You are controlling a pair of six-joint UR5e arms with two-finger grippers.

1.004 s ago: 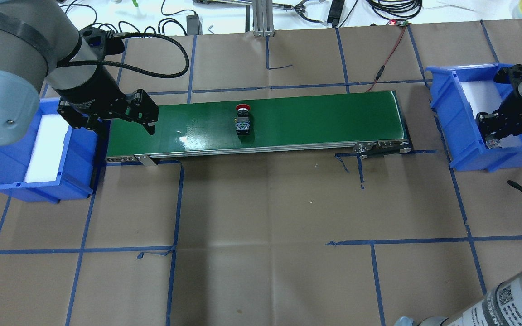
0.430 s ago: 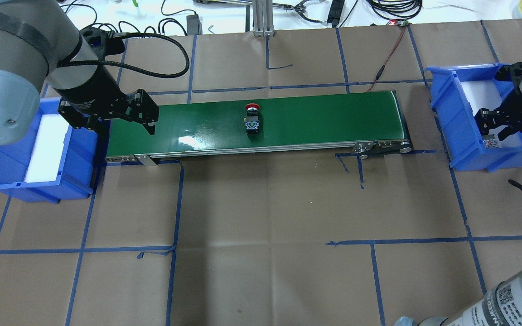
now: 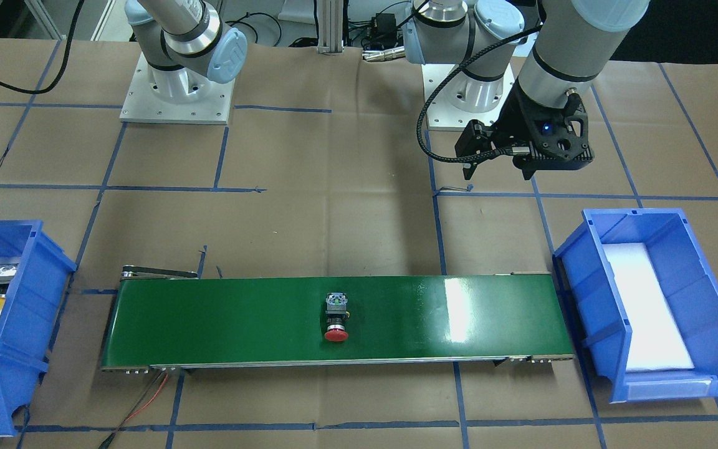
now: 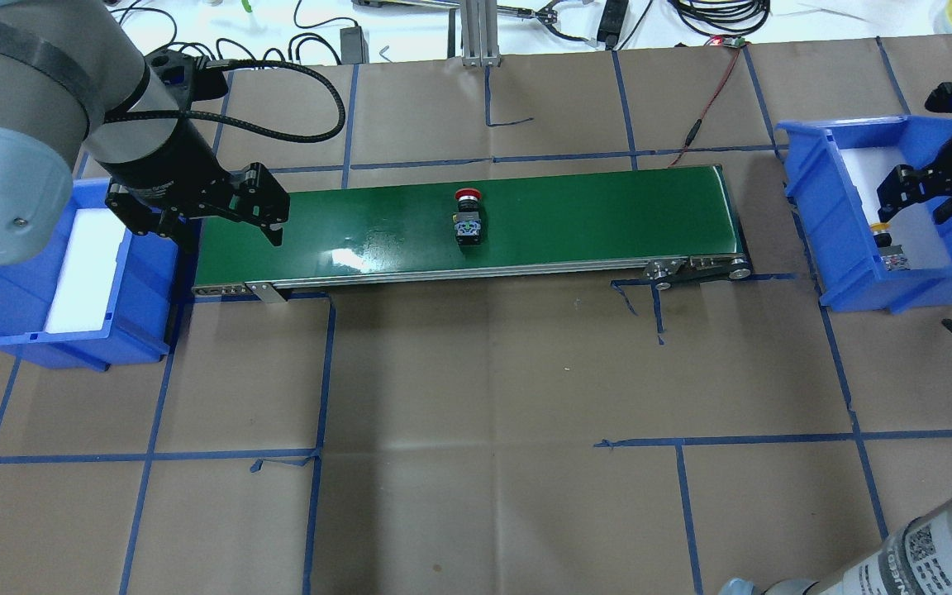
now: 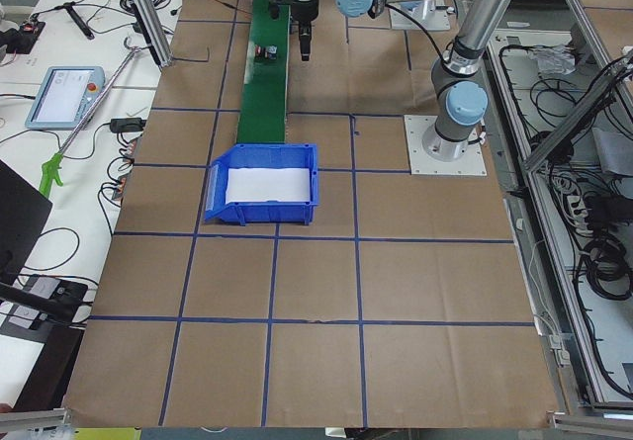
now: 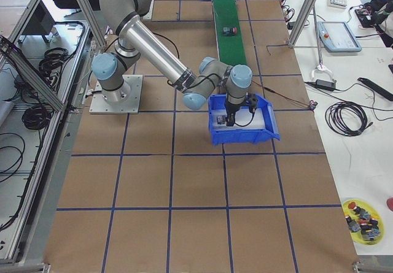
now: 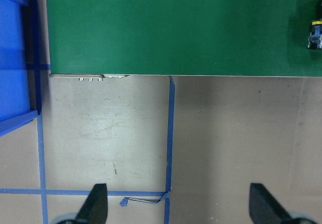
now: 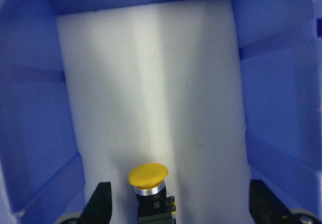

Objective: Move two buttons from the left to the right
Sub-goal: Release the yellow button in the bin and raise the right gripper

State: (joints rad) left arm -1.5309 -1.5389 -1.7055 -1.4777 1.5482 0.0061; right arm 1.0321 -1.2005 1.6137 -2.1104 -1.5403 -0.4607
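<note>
1. Two buttons are being moved, and each has shifted in the last second. The red button (image 4: 468, 219) has ridden further along the green belt (image 4: 592, 211) toward the right end of the tabletop and now lies about mid-belt. The yellow button (image 8: 147, 176) rests on the white foam of the right bin (image 4: 815, 207), at the right end of the tabletop.
2. Over that bin, the right fingers (image 8: 100, 204) have lifted clear of the foam. They are spread wide and empty, one on each side of the yellow button without touching it. By my reading the first delivery is done, so half the task is finished.
3. Red cap and blocky black-grey body lie on their side across the belt, with the cap toward the far edge of the tabletop. The yellow button also lies on its side, its round mushroom cap pointing up the bin and its dark body partly cut off at the bottom of the wrist view.
4. At the belt's left end, beside the left bin (image 4: 145, 281), the left fingers (image 7: 98, 206) have stayed where they were. They are released and hold nothing.
5. What likely remains is for the right arm to meet the red button at the belt's right end and place it in the same bin.
</note>
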